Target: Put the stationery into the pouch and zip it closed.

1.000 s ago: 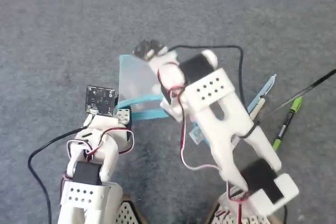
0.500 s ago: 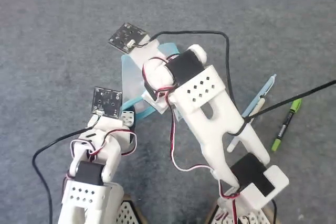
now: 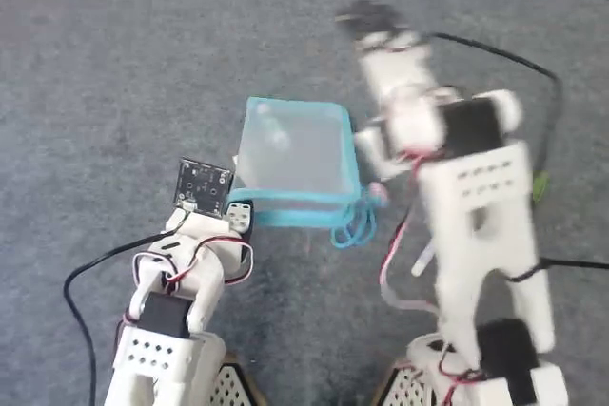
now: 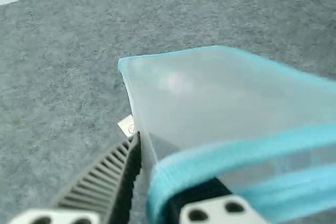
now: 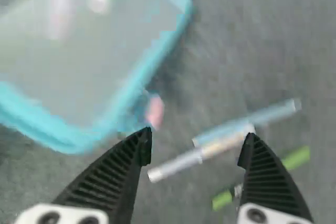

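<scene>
The translucent pouch [image 3: 295,154] with a teal zip edge lies mid-table. My left gripper [image 3: 240,213] is shut on its near teal edge [image 4: 173,174], which is clamped between the fingers at the pouch's left corner. My right gripper [image 5: 197,136] hangs open above the carpet just right of the pouch [image 5: 79,56]. On the carpet below its fingers lie a light blue pen [image 5: 244,124] and a green marker [image 5: 257,179]. A pink zip pull [image 5: 154,109] sits at the pouch's corner. Blurred pale shapes show through the pouch wall [image 3: 271,125].
Grey carpet [image 3: 114,73] covers the table. The right arm [image 3: 476,178] stands over the pens' area in the high view, with a green tip [image 3: 542,183] showing beside it. Black cables trail from both arms. A teal cord loop [image 3: 354,230] lies by the pouch.
The right arm has swung from over the pouch to the right and is blurred. The pouch now lies uncovered. The left gripper has kept its hold.
</scene>
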Available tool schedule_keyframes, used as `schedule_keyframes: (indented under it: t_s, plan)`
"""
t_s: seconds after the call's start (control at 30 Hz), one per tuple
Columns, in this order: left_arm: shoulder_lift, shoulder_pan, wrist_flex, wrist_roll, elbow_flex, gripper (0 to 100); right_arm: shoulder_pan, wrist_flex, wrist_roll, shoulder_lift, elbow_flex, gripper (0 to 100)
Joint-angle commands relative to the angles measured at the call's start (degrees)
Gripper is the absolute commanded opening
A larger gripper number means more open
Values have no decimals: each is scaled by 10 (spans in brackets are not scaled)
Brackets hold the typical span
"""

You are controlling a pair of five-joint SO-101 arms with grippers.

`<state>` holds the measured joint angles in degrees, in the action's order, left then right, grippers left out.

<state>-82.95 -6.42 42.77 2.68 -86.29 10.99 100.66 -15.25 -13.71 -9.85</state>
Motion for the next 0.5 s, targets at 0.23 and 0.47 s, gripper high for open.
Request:
schedule_keyframes:
  t_s: [0.23,0.47]
  plan:
    - [1,-4,-14,-7,12,12,-313,-158,-10,-22,233,270]
    - [2,-4,-13,-7,12,12,-319,-255,-10,60,331,270]
